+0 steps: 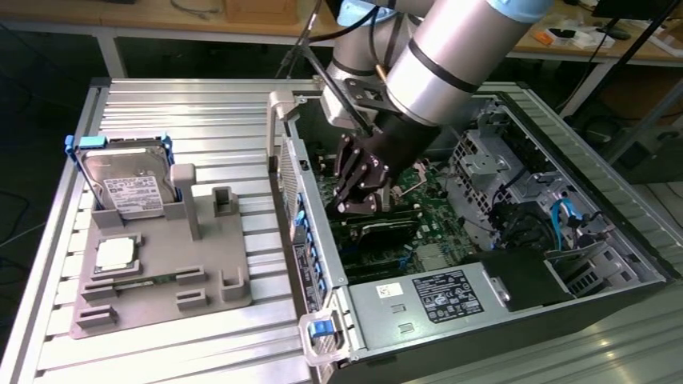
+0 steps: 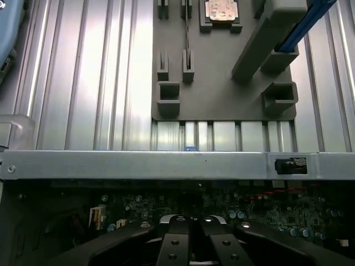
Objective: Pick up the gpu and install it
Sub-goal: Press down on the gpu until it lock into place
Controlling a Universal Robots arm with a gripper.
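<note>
The arm reaches down into the open computer case [image 1: 597,200], and the gripper [image 1: 357,200] sits low over the green motherboard [image 1: 443,212]. In the wrist view its two black fingers [image 2: 177,244] stand close side by side, nearly pressed together. Just under the fingertips in the exterior view lies a dark flat card [image 1: 382,230] — by its shape and place I judge this to be the gpu, already down at the motherboard near its slot. The fingers do not pinch its top edge; whether they touch it, I cannot tell.

The grey holder [image 1: 160,276] on the ribbed table [image 1: 171,104] has empty upright slots; the hard drive [image 1: 126,188] in its blue frame and the small square processor chip [image 1: 115,254] rest there.

As to handling, such a card is likely light and stiff but fragile — thin board, small parts on its face, fine contacts on the lower edge. The safest hold is probably on the bare top edge near the middle, so it stays level. It may tilt if held near one end, and a skewed push could strain the slot.
</note>
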